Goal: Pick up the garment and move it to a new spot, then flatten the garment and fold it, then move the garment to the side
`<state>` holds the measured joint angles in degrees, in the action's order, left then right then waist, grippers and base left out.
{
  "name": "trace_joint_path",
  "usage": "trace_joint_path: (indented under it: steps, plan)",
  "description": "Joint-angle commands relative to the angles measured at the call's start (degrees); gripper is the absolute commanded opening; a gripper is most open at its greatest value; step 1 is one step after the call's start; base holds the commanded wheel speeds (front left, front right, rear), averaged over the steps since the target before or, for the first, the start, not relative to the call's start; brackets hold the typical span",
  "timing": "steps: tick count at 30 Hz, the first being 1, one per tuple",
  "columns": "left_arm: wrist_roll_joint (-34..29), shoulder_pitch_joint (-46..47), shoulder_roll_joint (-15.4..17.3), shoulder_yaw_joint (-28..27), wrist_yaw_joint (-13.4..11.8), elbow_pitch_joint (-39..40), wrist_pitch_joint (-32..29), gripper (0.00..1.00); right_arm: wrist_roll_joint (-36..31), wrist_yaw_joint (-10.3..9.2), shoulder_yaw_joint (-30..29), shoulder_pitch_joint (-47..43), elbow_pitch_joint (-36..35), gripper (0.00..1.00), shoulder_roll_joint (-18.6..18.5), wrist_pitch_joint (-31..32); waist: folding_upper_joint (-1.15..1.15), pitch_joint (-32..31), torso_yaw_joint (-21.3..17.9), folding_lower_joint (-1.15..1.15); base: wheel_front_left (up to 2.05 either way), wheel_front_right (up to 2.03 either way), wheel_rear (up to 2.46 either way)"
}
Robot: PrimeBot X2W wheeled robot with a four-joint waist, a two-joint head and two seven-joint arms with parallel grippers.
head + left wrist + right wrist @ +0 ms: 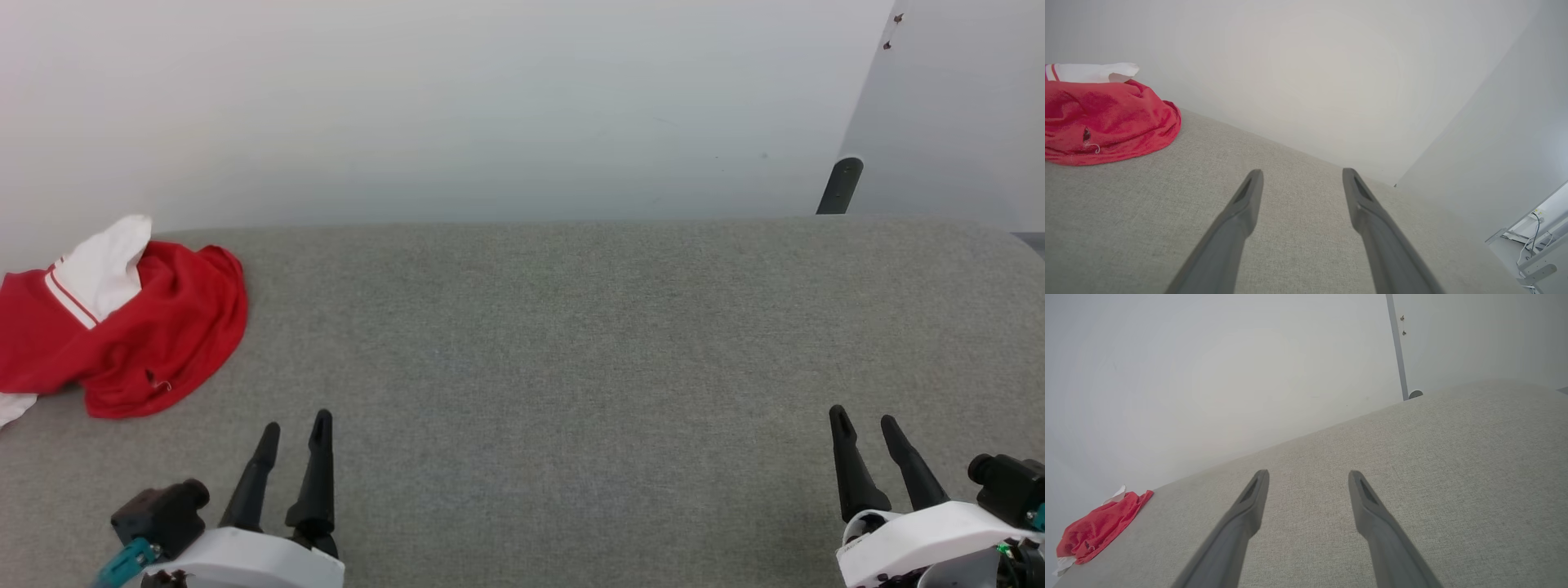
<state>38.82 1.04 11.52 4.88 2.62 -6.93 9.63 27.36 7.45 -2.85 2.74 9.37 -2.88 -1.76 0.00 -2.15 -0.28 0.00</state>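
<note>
Left tool (297, 420) raised at my near left, fingers spread, holding nothing; right tool (862, 415) at near right, likewise spread and empty. Grey fabric tabletop (531, 343) under both. Farther out, garment (155, 343) crumpled in red heap by tabletop's left edge, ahead and left of left tool, near but apart; well apart from right tool. Heap roundish, no clear long axis. Left arm nearer, so I judge left should reach first
</note>
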Motion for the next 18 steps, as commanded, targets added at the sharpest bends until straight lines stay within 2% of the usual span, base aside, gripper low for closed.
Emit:
trace_joint_path:
  steps: [1, 18]
  plan:
    - [-2.45, -0.27, 0.27, -0.28, 0.52, 0.85, 0.56, 1.00, -2.20, 0.04, -0.02, -0.12, -0.86, 1.00, 0.04, -0.18, 0.00, -0.01, 0.01, 0.00, 0.00, 0.00, 0.00]
    - [-14.88, -1.60, -0.85, -2.13, 2.79, 2.71, 2.71, 1.00, -11.28, 0.04, 0.21, -0.83, -2.89, 1.00, 0.03, -0.93, 0.00, -0.09, 0.08, 0.00, 0.00, 0.00, 0.00]
